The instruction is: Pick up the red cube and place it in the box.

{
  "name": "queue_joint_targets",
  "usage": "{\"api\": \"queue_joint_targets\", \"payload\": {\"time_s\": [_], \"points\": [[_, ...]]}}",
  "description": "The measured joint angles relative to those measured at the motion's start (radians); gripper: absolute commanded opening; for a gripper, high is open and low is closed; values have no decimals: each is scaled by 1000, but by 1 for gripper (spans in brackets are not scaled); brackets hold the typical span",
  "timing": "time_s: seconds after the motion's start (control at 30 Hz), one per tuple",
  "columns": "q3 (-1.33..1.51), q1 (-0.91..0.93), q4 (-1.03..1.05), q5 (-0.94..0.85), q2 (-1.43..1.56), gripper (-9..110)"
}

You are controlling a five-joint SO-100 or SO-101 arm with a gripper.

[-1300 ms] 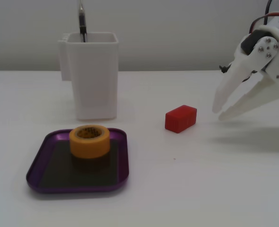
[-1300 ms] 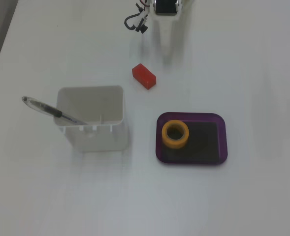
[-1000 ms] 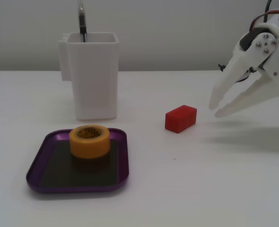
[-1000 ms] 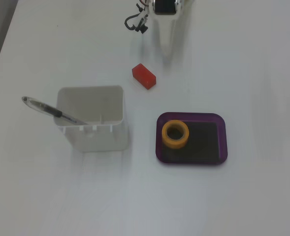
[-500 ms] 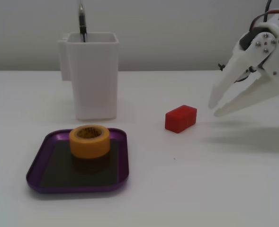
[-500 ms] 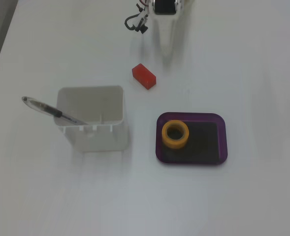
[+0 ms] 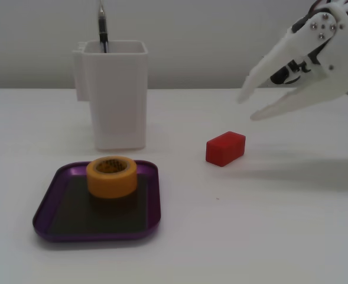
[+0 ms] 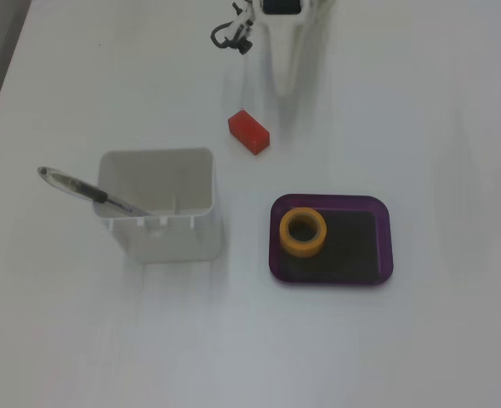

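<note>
The red cube (image 7: pixel 225 148) lies on the white table, right of the white container; it also shows in the other fixed view (image 8: pixel 248 133). The box, a shallow purple tray (image 7: pixel 51 201), sits at the front left and holds a yellow-orange tape roll (image 7: pixel 111 176). My white gripper (image 7: pixel 249 108) hangs open and empty in the air, above and to the right of the cube, fingertips pointing down-left toward it. In the top-down fixed view the tray (image 8: pixel 352 242) lies below-right of the cube, and the arm (image 8: pixel 280 7) enters at the top edge; its pale fingers blend into the table.
A tall white plastic container (image 7: pixel 114 94) with a pen (image 7: pixel 102 26) in it stands behind the tray; it also shows in the top-down view (image 8: pixel 156 204). The tape roll (image 8: pixel 303 232) fills the tray's left part in that view.
</note>
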Motion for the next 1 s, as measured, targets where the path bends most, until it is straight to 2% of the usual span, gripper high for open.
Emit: {"api": "queue_joint_targets", "payload": {"time_s": [0.17,0.33,0.5,0.83,1.0], "points": [[-267,-15,12,124,-417,20],[-598,-11,164,351,-838,23],[-779,-2,233,419,-1161,25],[-805,127,206,423,-1253,25],[-792,124,166,423,-1287,25]]}}
